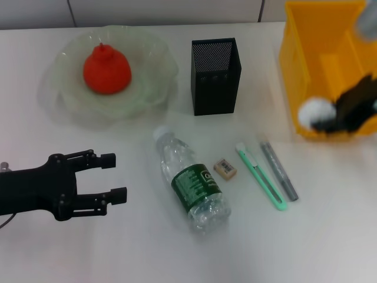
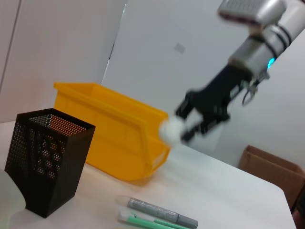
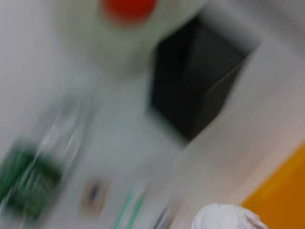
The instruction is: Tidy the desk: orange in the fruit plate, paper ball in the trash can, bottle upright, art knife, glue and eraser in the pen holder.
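Where the head view looks down on the desk [image 1: 330,236], the orange [image 1: 106,70] already sits in the pale green fruit plate [image 1: 150,88] at the far left. Black mesh pen holder [image 1: 215,75] stands upright mid-desk; nothing visible inside. Bottle [image 1: 189,179] lies on its side nearer the robot, cap pointing away. Eraser [image 1: 225,168] just right of it, then the green art knife [image 1: 261,176] and grey glue [image 1: 278,171] side by side, all loose on the surface. Yellow trash can [image 1: 306,65] at far right; right gripper [image 1: 330,118] hangs over its near wall, fingers clamped on the white paper ball [image 1: 312,113]. Left gripper [image 1: 113,175] low at near left, fingers apart, holding nothing.

Left wrist view: pen holder [image 2: 47,160] in front, trash can [image 2: 114,138] behind it. Right gripper [image 2: 183,129] in the air by the can's end, pinching the paper ball [image 2: 171,130], which is above the rim, not inside. Glue [image 2: 162,213] and art knife [image 2: 152,222] lie on the desk.

Right wrist view: heavily blurred. Paper ball [image 3: 228,217] close up beside the can's yellow wall [image 3: 281,195]; pen holder [image 3: 200,88], orange [image 3: 128,7], bottle [image 3: 43,162], eraser [image 3: 94,194] recognisable beyond.
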Robot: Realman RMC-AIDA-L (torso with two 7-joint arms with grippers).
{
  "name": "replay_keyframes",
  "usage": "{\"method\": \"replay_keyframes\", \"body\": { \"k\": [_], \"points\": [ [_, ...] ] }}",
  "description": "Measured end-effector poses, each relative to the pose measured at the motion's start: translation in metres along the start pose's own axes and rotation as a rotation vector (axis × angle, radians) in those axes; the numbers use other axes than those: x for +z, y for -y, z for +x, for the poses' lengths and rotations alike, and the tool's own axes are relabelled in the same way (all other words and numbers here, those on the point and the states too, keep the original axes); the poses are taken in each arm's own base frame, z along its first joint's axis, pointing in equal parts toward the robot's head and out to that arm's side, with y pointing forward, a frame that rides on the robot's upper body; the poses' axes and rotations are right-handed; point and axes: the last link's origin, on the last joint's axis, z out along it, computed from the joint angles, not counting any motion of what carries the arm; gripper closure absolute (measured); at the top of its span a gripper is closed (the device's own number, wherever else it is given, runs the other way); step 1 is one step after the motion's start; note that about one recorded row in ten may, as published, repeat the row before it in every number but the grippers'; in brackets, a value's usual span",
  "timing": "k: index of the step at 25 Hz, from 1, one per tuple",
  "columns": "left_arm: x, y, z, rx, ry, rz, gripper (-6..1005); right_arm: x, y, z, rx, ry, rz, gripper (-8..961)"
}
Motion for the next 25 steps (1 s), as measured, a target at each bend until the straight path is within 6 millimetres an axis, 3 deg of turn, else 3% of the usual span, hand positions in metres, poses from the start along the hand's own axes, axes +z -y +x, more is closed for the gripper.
{"method": "replay_keyframes", "body": {
  "k": [2,5,11,17,19,23,25],
  "points": [
    [0.0,0.0,-0.001,-0.003,0.001,0.004,236,-0.022,0.016,0.005,0.069,0.14,0.035,536],
    [-0.001,0.003,-0.002,-0.014,0.005,0.026,240,-0.035,0.042,0.017,0.159,0.303,0.083,537],
    [0.001,0.009,0.002,-0.073,0.011,0.049,247,-0.009,0.071,0.04,0.271,0.391,0.14,506],
    [0.003,0.013,0.013,-0.098,0.029,0.047,254,0.012,0.075,0.051,0.284,0.506,0.11,415],
    [0.007,0.023,0.039,-0.128,0.104,0.052,256,0.012,0.076,0.056,0.288,0.581,0.092,376],
    [0.011,0.026,0.048,-0.147,0.135,0.055,260,0.009,0.074,0.074,0.28,0.721,0.072,298],
    [0.033,0.035,0.078,-0.277,0.259,0.091,263,0.008,0.067,0.084,0.25,0.791,0.059,259]
  ]
}}
